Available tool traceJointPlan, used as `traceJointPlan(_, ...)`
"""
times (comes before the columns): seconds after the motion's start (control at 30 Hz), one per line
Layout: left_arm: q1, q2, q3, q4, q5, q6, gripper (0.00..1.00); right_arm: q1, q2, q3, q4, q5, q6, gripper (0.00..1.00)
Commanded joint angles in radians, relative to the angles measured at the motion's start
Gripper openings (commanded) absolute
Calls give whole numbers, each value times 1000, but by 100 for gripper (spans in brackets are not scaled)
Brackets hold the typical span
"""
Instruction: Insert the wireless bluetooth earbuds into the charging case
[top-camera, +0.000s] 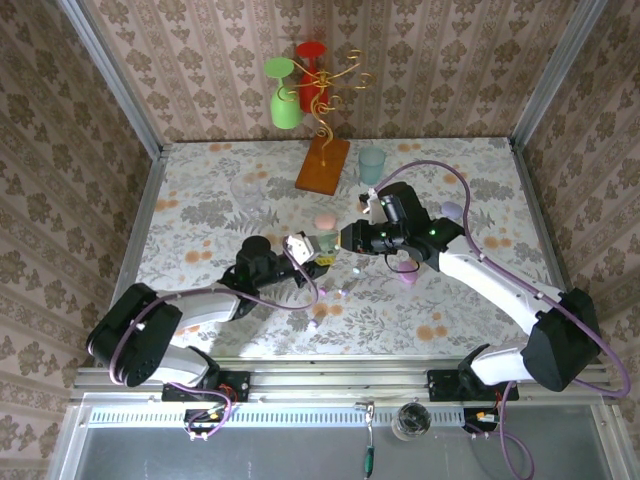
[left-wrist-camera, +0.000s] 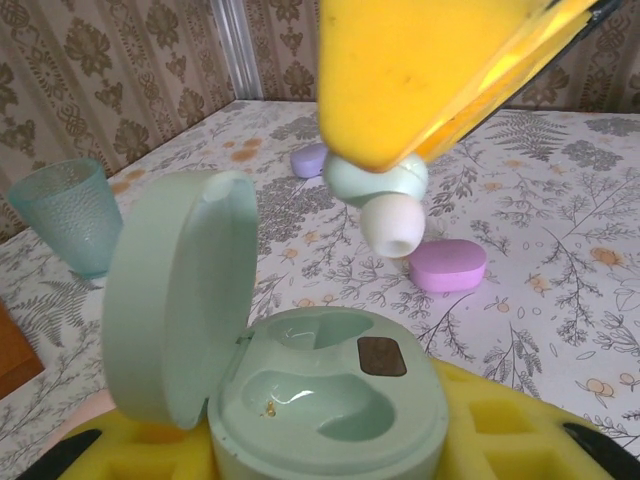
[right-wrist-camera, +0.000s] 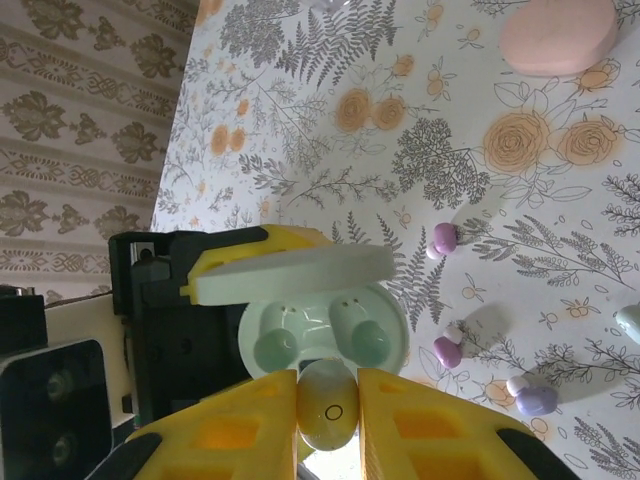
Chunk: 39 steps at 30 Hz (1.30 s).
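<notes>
A mint earbud (right-wrist-camera: 327, 412) held over the open charging case (left-wrist-camera: 330, 385), middle of the worktop (top-camera: 450, 320).
The left tool (left-wrist-camera: 335, 440) is clenched around the charging case, lid up; the right tool (right-wrist-camera: 328, 385) pinches the mint earbud just above its wells. Purple earbuds (right-wrist-camera: 443, 238) lie loose nearby, on the near side.

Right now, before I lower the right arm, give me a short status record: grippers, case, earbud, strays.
left gripper: shut on the charging case
case state: lid open, both sockets empty
right gripper: shut on a green earbud
earbud position: above the open case, apart from it, not seated
strays: purple earbuds loose beside the case, a pink case farther off
</notes>
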<state>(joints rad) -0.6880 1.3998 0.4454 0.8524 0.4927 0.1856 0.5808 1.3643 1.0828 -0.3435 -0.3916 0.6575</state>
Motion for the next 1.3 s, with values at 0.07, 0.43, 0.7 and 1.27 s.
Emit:
traceJointPlan(0.07,-15,12,35,55,10,14,33,14,21,44,-2,-2,-7,22)
traceJointPlan(0.43,-23,39,49,79,12,-21,33,37,77,60,20,-24,-6,22)
traceJointPlan(0.7,-23,48,54,80,12,-27,33,50,79,58,30,-29,1,22)
traceJointPlan(1.27,-23,45,59,75,18,-38,32,68,91,52,40,-13,10,29)
